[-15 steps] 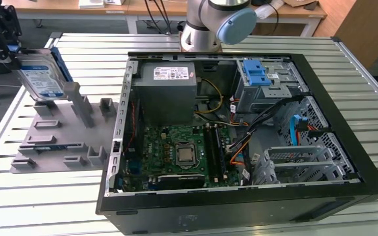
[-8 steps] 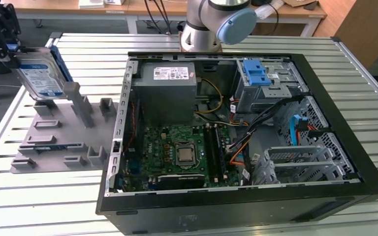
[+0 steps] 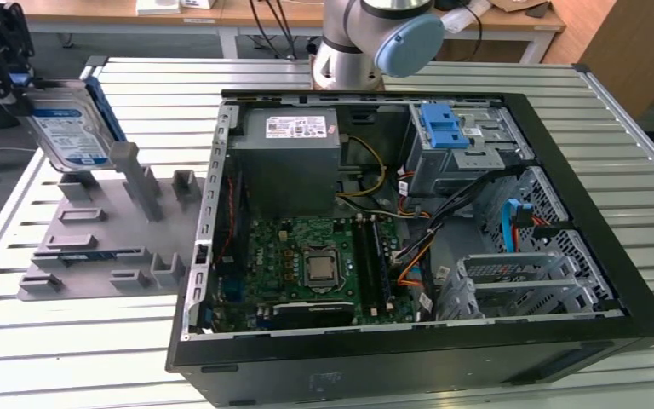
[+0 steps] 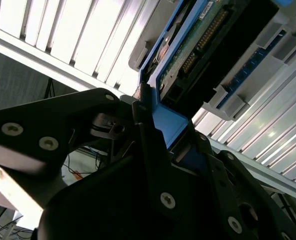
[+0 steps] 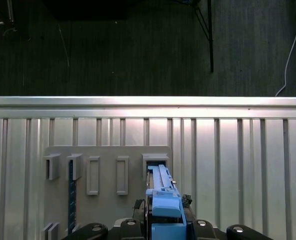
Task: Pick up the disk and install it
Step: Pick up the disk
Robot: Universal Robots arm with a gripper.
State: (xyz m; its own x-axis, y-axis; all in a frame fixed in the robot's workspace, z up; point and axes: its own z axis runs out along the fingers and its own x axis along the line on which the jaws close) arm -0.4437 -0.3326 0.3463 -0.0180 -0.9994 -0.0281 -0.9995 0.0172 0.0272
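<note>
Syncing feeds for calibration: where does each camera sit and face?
Exterior view: off the arm, high up, looking down on the computer case and gray fixture; the arm rises beyond the case.
First wrist view: on the arm, looking down past the jaws at the fixture and table.
Second wrist view: on the arm, hard by the jaws, facing the disk.
Shared: all three show the jaws shut on the disk.

- Open black metal computer case (image 3: 633,281) on slatted worktop (image 3: 77,358)
- Grey plastic holder (image 3: 88,247) beside it, on the exterior view's left
- Blue-framed silver disk (image 3: 71,128) upright in the hand (image 3: 14,85), at holder's far end
</note>
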